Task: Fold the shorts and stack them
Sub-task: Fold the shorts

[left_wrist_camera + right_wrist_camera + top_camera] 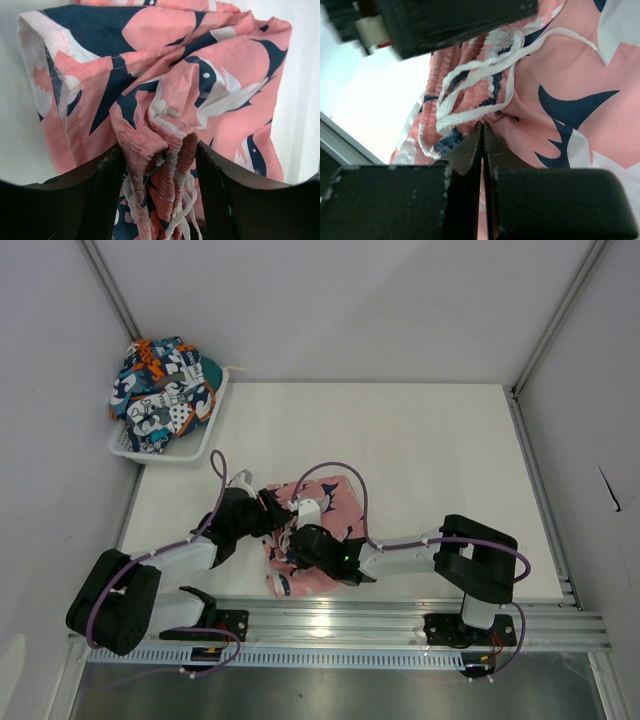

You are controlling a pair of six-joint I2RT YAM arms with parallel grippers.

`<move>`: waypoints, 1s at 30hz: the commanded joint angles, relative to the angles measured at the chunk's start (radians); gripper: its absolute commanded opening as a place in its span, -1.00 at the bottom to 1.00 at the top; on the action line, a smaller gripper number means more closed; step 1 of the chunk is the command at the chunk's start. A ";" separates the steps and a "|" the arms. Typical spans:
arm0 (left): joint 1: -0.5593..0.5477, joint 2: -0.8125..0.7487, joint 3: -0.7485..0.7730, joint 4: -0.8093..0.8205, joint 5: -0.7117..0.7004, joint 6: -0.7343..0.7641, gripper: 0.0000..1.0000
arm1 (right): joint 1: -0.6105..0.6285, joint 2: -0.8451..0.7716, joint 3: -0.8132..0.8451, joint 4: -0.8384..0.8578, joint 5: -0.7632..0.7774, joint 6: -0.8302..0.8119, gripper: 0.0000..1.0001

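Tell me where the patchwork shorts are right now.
Top view: the patchwork shorts sit bunched in the white basket at the far left corner of the table, apart from the pink shorts.

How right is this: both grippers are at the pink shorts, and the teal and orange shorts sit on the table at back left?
One slip: the teal and orange shorts sit in the white basket at back left, as the top view shows. The left gripper and right gripper are at the pink shorts.
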 commanded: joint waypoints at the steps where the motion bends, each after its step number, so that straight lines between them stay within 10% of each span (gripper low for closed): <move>1: 0.010 0.042 0.006 0.085 0.010 -0.006 0.20 | 0.035 -0.014 -0.004 0.043 0.094 -0.020 -1.00; 18: 0.019 0.117 0.057 0.067 -0.008 0.014 0.08 | 0.260 0.092 -0.001 0.075 0.410 -0.163 -1.00; 30: 0.037 0.137 0.059 0.087 0.018 0.025 -0.66 | 0.221 -0.208 -0.056 -0.050 0.427 -0.091 -1.00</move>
